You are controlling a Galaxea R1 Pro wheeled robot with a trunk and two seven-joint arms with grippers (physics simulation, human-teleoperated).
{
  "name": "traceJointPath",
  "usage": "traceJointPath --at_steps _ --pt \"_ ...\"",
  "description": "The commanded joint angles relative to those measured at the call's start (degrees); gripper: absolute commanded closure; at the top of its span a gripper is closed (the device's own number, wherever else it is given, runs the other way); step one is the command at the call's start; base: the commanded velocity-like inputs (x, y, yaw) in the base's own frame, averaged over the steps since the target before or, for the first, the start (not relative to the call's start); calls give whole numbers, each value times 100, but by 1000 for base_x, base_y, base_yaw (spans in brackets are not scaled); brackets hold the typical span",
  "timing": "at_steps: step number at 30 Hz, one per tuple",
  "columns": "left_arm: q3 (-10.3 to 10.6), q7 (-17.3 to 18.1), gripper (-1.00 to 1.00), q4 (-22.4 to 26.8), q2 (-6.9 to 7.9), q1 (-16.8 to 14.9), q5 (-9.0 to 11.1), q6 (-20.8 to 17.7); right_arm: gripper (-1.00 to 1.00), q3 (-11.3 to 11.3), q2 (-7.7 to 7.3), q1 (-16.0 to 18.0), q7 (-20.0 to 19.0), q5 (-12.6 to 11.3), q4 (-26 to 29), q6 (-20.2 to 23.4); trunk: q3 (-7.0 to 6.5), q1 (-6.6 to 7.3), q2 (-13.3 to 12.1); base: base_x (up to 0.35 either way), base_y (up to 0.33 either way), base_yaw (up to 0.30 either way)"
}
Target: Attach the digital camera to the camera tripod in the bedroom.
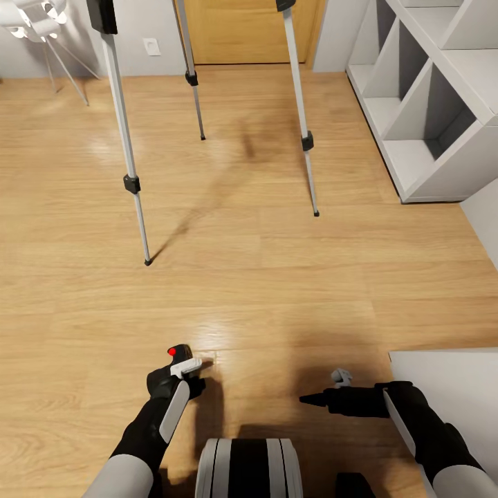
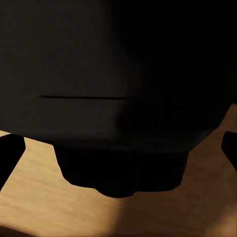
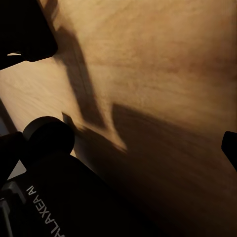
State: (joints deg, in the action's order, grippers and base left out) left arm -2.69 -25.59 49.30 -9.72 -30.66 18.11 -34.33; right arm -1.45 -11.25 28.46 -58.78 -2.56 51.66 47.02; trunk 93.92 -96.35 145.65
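Note:
The digital camera (image 1: pixel 178 354), a small black body with a red dot, sits in my left gripper (image 1: pixel 184 364), which is shut on it low over the floor in front of my base. In the left wrist view the camera's dark body (image 2: pixel 113 98) spans the space between the fingertips (image 2: pixel 10 153). The camera tripod stands ahead of me. I see its silver left leg (image 1: pixel 128 162), back leg (image 1: pixel 194 90) and right leg (image 1: pixel 303 131); its head is cut off above the picture. My right gripper (image 1: pixel 309 399) points left, open and holding nothing.
White cubby shelves (image 1: pixel 429 104) stand at the right wall. An oak door (image 1: pixel 242 31) is behind the tripod. A white lamp on thin legs (image 1: pixel 41 28) is at the far left. A pale grey surface (image 1: pixel 449 387) sits by my right arm. Wood floor lies between me and the tripod.

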Motion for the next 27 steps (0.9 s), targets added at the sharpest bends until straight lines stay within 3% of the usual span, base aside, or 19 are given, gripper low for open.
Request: traceJointPath --at_steps 1,4,5,19,22,24,27 --pt "-10 -43 -100 9 -4 -1 61 -12 -100 -4 0 1 -2 -26 2 46 3 1 1 0 0 0" --pt "-11 -43 -100 6 -4 -2 61 -13 -100 -4 0 1 -2 -26 2 46 3 1 1 0 0 0" --pt "-11 -43 100 5 -4 -2 61 -13 -100 -4 0 1 -2 -26 2 47 3 1 1 0 0 0" --pt "-2 -43 100 70 -11 -1 61 -6 -100 -4 1 1 -2 -21 2 48 3 1 1 0 0 0" --pt "38 -52 100 394 -20 -2 61 -48 -100 -6 0 1 -2 -24 2 46 3 1 1 0 0 0" --pt "167 -59 100 781 -28 -2 67 -92 -100 -8 0 1 -2 -25 2 45 3 1 1 0 0 0" --pt "560 -66 100 1420 -28 -2 74 -265 -100 -11 0 1 -2 -25 2 44 3 1 1 0 0 0"
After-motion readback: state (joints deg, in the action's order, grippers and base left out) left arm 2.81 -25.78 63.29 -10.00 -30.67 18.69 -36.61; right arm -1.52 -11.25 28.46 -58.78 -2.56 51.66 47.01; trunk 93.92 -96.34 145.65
